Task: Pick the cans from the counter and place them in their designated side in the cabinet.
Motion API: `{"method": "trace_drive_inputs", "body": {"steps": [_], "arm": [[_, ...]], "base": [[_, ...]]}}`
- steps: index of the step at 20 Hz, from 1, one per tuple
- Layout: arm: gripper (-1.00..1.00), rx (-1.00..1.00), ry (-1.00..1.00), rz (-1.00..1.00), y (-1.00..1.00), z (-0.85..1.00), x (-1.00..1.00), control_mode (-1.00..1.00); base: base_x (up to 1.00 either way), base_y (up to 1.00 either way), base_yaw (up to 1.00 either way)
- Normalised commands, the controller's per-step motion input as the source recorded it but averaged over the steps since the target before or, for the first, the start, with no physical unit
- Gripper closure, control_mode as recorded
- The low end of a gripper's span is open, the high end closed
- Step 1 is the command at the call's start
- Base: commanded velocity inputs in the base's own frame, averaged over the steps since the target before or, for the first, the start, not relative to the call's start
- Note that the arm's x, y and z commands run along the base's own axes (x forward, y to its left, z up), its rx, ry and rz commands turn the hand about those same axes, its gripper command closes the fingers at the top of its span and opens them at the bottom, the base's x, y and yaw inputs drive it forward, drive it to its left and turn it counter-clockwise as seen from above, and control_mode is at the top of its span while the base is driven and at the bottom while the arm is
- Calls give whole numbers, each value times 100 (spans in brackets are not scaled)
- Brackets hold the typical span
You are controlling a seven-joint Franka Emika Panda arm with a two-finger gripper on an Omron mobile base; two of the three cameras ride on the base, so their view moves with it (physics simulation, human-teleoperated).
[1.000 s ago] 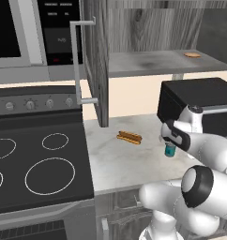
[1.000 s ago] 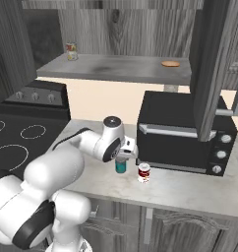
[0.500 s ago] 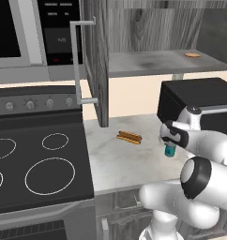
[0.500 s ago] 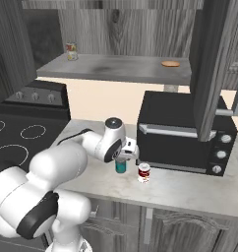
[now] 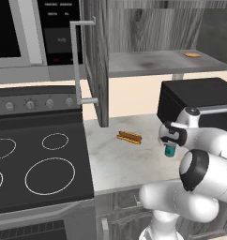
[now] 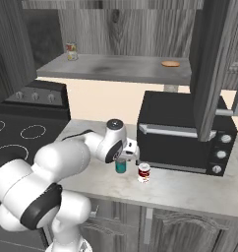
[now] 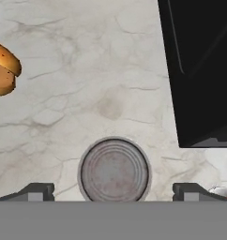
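Hovered with end effector (image 7: 113, 192) spread wide, holding nothing, directly above teal can (image 6: 121, 166) upright on counter (image 5: 120, 161), just left of red can (image 6: 144, 173), near black oven (image 6: 182, 130). Likely light, rigid, smooth-walled: best gripped across the cylindrical sides, mid-height.

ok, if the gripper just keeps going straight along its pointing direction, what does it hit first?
The teal can. The gripper points down at the counter, jaws open, and the can's silver top sits between the fingertips. The fingers would likely straddle it; past it, only counter. The remaining gap is unclear.
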Motion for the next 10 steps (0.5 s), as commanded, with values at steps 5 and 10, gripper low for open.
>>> {"method": "trace_drive_inputs", "body": {"steps": [5, 10], "arm": [[-100, 0, 0, 0, -1, -9, 8, -100], [-100, 0, 0, 0, 0, -9, 6, -100]], "base": [[0, 0, 0], [0, 0, 0]]}}
